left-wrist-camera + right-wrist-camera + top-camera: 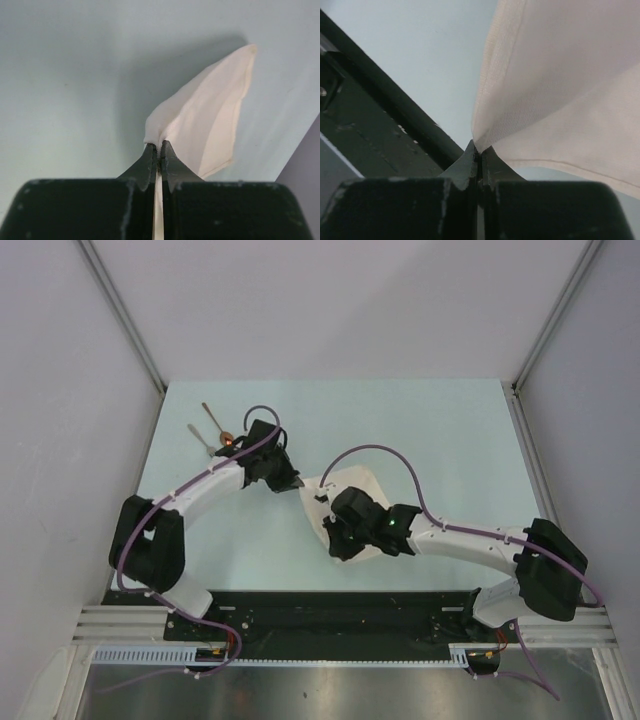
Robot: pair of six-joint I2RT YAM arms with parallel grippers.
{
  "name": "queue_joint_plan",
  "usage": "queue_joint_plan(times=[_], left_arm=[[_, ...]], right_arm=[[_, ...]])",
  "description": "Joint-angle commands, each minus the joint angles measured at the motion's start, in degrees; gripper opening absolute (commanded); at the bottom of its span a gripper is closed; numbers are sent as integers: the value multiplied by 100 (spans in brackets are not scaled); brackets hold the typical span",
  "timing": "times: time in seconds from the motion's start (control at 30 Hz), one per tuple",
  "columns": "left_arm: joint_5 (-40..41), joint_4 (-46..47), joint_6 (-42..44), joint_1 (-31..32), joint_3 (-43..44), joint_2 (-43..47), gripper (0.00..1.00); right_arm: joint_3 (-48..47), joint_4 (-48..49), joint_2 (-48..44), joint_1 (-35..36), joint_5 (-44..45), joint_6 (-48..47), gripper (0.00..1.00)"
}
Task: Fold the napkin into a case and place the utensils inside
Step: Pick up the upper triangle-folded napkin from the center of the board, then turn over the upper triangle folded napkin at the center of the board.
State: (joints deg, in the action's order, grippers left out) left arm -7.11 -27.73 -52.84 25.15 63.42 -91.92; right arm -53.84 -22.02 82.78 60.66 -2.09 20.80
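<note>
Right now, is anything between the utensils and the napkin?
Yes: the left hand lies between the fork and spoon at far left and the napkin, which it and the right hand pinch.

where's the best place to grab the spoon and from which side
I'd take the spoon by its slim handle, near the far end, coming straight down from above with the jaws across it. It lies flat on the table, and the far end stands clearest of the fork beside it and the left arm.
</note>
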Motion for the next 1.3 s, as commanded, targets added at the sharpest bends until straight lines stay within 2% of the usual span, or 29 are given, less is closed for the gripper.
queue_joint_plan(times=[0.0, 0.2, 0.33, 0.47, 0.57, 0.67, 0.7, 0.83, 0.97, 1.0, 1.17, 1.27], left_arm=[[70, -127, 178, -238, -31, 665, 0], [44, -558, 116, -651, -14, 1193, 0], [192, -804, 124, -1150, 21, 1965, 0], [246, -1225, 318, -1705, 337, 2467, 0], [263, -1507, 529, -2180, 592, 2809, 0], [438, -1639, 713, -2453, 829, 3047, 0], [535, -1683, 827, -2462, 917, 3074, 0], [668, -1596, 889, -2462, 1068, 3049, 0], [474, -886, 784, -2366, 560, 2812, 0], [544, -718, 775, -2235, 453, 2681, 0], [623, 213, 582, -1523, -110, 2285, 0], [694, 592, 398, -969, -154, 2003, 0]], right_arm=[[-363, 488, -236, 16, -634, 407, 0], [-802, 1050, -8, 209, -1082, 723, 0], [-1328, 1665, 299, 419, -1355, 1004, 0], [-1997, 2140, 974, 639, -1776, 1215, 0], [-2515, 2702, 1423, 841, -2040, 1434, 0], [-2605, 3588, 1653, 930, -2382, 1995, 0], [-2587, 4156, 1801, 938, -2488, 2146, 0], [-2245, 5391, 2031, 930, -2841, 2876, 0], [-1534, 6146, 2049, 711, -2972, 3324, 0], [-1124, 6575, 2023, 632, -2990, 3534, 0], [47, 7491, 1839, 271, -3122, 3940, 0], [795, 7293, 1435, 244, -3079, 3713, 0]])
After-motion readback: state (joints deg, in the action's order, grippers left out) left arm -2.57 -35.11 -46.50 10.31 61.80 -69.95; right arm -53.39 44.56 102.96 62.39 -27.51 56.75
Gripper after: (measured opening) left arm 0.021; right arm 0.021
